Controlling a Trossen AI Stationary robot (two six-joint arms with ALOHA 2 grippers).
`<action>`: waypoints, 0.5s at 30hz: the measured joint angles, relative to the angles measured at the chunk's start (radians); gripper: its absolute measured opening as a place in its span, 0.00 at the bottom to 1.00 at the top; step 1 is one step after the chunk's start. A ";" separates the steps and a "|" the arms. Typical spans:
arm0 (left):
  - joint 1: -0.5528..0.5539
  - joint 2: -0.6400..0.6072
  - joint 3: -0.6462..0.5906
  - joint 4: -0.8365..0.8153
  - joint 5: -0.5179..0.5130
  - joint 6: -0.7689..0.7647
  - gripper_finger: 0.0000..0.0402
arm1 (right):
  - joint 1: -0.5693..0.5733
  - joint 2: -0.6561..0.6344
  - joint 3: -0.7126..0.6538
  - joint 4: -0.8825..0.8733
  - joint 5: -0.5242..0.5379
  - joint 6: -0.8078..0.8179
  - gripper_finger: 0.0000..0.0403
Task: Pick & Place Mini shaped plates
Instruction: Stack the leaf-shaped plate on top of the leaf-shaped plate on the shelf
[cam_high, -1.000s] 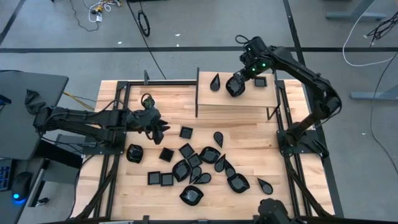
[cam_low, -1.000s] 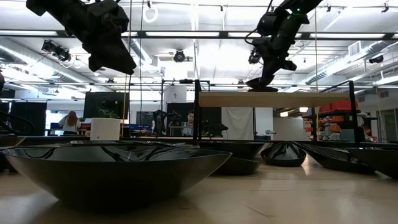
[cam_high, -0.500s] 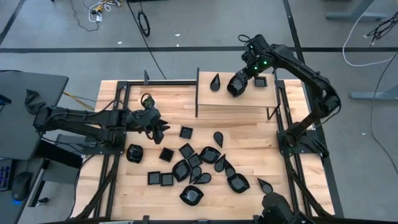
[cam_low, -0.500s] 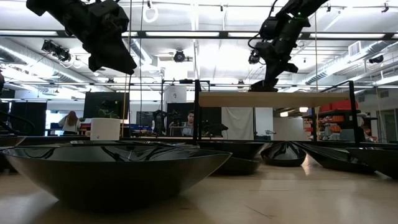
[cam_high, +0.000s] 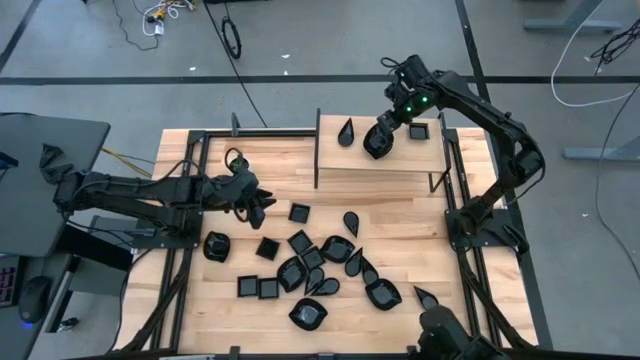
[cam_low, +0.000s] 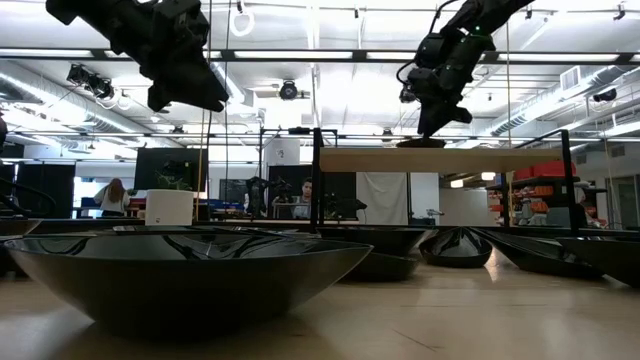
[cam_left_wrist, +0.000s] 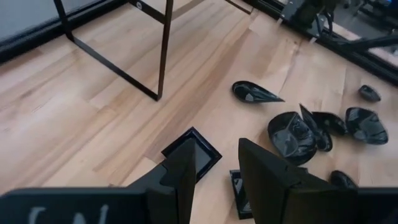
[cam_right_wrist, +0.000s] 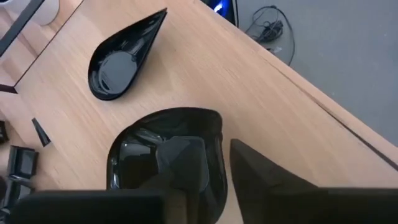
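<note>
Right hand (cam_right_wrist: 214, 171) over the raised shelf (cam_high: 400, 160) at tabletop's far edge, fingers straddling a rounded dish (cam_right_wrist: 168, 158) lying on the shelf; can't tell if still pinching. Teardrop dish (cam_right_wrist: 121, 59) & a square one already up there. Approx. 20 dishes (cam_high: 320, 265) left near tabletop's front. Left hand (cam_left_wrist: 214, 168) spread, empty, above them.

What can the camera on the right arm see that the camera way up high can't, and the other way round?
Only the right wrist view shows how the rounded black plate lies between the right gripper fingers, which stand open around its rim. Only the high view shows the left gripper, open and empty, and the pile of plates on the table. Both show the teardrop plate on the raised shelf.
</note>
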 joint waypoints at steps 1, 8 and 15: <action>0.000 0.000 0.000 -0.001 0.000 -0.009 0.31 | -0.001 -0.005 0.000 0.000 0.002 -0.001 0.27; 0.000 0.000 0.000 -0.001 -0.003 -0.050 0.31 | 0.008 -0.038 0.000 -0.035 -0.079 0.012 0.32; 0.000 0.000 0.000 -0.001 -0.018 -0.051 0.31 | 0.001 -0.032 -0.106 0.083 -0.049 0.047 0.04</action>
